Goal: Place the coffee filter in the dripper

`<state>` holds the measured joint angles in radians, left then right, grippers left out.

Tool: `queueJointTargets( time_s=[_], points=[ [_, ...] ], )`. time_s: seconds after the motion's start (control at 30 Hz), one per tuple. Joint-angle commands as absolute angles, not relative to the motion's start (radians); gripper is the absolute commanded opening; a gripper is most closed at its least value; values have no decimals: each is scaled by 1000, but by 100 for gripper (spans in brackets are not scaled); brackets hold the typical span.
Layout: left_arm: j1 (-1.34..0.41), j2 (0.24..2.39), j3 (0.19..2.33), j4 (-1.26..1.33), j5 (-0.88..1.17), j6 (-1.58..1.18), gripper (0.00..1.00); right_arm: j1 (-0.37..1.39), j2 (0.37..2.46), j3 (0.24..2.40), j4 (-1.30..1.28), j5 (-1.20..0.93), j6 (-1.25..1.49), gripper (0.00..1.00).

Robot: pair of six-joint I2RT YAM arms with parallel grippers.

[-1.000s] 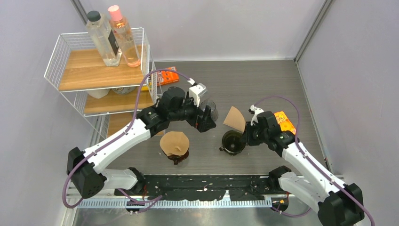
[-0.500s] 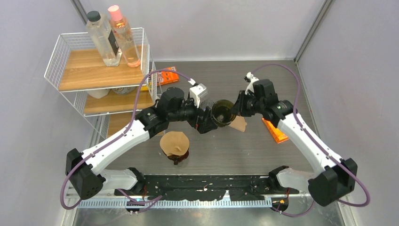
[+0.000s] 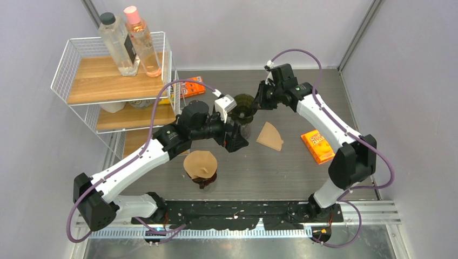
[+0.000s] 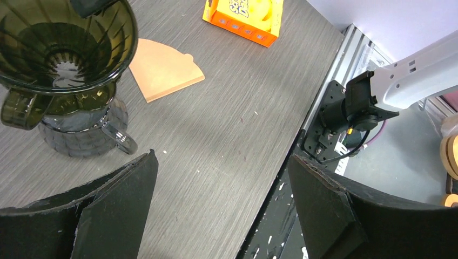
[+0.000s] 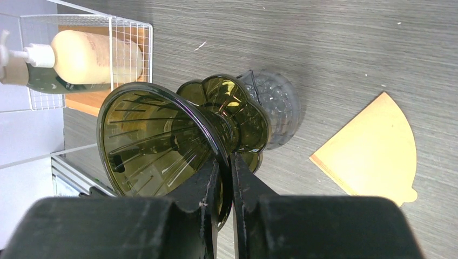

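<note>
Biggest worry: your right gripper (image 5: 224, 162) is pinched shut on only the thin rim of the green dripper (image 5: 162, 140), over the clear glass base (image 5: 275, 108). It could twist loose or knock that base. Smaller worry: your left gripper (image 4: 221, 157), jaws wide and empty, sits close beside the base. The coffee filter (image 5: 372, 145) lies flat on the table (image 3: 254, 172), near both grippers but touching neither.

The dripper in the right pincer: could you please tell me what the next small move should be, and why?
Probably ease the dripper down squarely onto the clear ribbed cup under it, then let go. The right pincer grips its rim, the paper filter lies flat on the table, and the left pincer stands open, free to fetch it.
</note>
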<state>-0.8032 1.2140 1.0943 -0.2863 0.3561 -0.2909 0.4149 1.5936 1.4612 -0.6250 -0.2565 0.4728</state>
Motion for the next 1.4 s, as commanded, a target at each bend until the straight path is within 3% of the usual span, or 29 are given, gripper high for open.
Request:
queueJointTargets(
  time_s=[0.0, 1.03, 1.37],
  points=[
    [-807, 1175, 1093, -248, 328, -305, 99, 435, 1645, 1579, -675, -267, 453, 9],
    [-807, 1199, 1111, -266, 316, -309, 99, 460, 1774, 1590, -657, -242, 462, 17],
    [-808, 1199, 1109, -265, 317, -310, 99, 462, 1755, 1584, -652, -225, 475, 41]
  ],
)
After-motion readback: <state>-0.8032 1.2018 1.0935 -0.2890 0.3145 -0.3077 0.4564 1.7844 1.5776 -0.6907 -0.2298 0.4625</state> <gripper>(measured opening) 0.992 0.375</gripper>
